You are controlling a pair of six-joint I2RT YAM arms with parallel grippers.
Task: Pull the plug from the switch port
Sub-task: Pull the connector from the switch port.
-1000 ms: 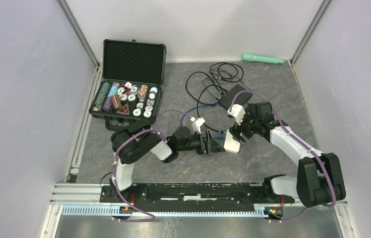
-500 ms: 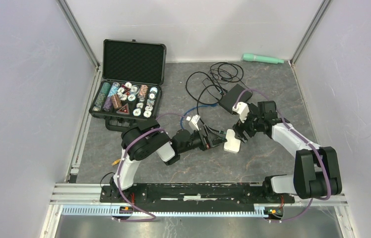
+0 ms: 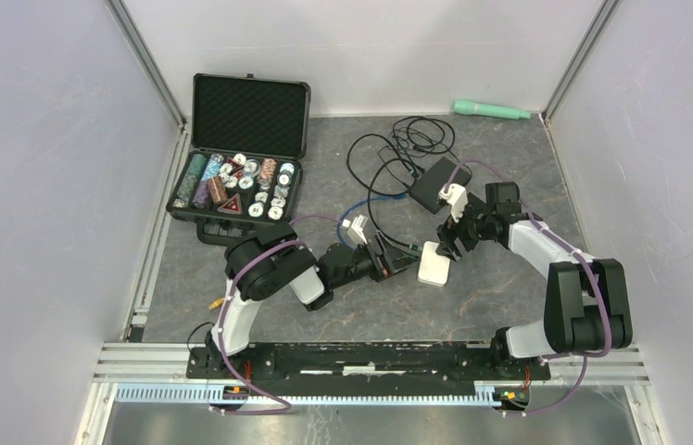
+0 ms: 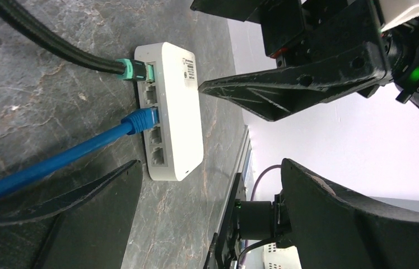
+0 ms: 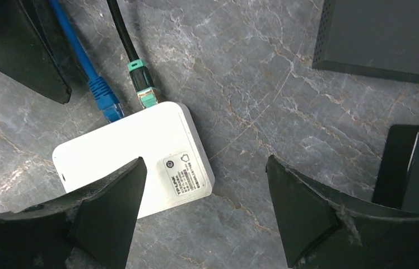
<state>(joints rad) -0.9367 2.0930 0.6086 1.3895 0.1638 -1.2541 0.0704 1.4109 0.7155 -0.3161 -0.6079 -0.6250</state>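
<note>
Blue plug seated in switch; left tool spread wide.

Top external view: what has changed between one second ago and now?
The left claw moved slightly toward the back, beside the small white plastic switch box. The right claw sank lower over it. Nothing was grasped or released; both claws are open. The box, its blue cable plug and its green-tipped black plug stayed as they were.
</note>
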